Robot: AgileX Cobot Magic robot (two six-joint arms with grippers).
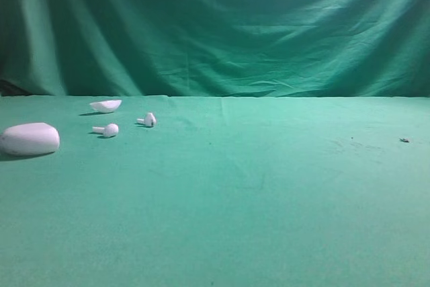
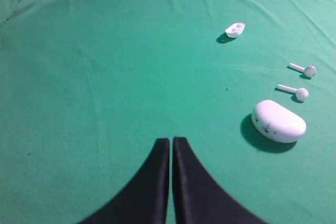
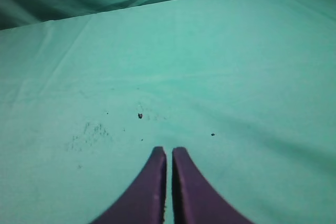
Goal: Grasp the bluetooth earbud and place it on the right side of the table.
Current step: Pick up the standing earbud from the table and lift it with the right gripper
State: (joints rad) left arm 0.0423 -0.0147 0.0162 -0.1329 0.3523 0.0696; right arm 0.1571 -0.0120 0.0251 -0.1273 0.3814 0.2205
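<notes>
Two small white bluetooth earbuds lie on the green table (image 1: 255,193) at the far left: one (image 1: 107,130) nearer the front, the other (image 1: 148,120) a little behind and to its right. The left wrist view shows them too, the nearer earbud (image 2: 297,93) and the farther earbud (image 2: 306,70), well ahead and right of my left gripper (image 2: 171,141), which is shut and holds nothing. My right gripper (image 3: 169,151) is also shut and holds nothing, over bare cloth with no earbud in its view. Neither gripper shows in the exterior high view.
A large white oval case (image 1: 29,139) lies at the left edge, also as the case (image 2: 278,121) in the left wrist view. A shallow white shell-shaped piece (image 1: 105,105) lies behind the earbuds. A small dark speck (image 1: 404,140) marks the cloth at right. Green backdrop hangs behind.
</notes>
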